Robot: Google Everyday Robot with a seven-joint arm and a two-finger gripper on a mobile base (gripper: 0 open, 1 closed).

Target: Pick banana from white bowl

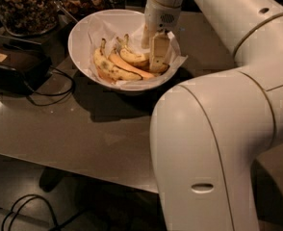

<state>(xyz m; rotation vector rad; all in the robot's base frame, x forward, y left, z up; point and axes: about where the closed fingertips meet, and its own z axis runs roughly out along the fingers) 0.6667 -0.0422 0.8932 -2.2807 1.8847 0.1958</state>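
The gripper (152, 59) is down inside the white bowl (77, 38), at its right side, over the crumpled paper (178, 61); it is parted. The banana (134, 57) lies in the bowl towards the back, stem pointing up and left; its right end runs behind the gripper and is hidden there, so contact cannot be judged. Two other bananas lie just in front of it, touching: an orange banana (130, 68) in the middle and a spotted banana (106, 69) to the left. The bowl stands on a grey table (83, 134); behind it, at the table's far edge, are a jar (23, 6) of nuts and a second jar (81, 1). Left of the bowl sits a black box (14, 64), with a cable (52, 89) looping beside it. The robot's arm (213, 148) fills the right foreground and covers that part of the table.
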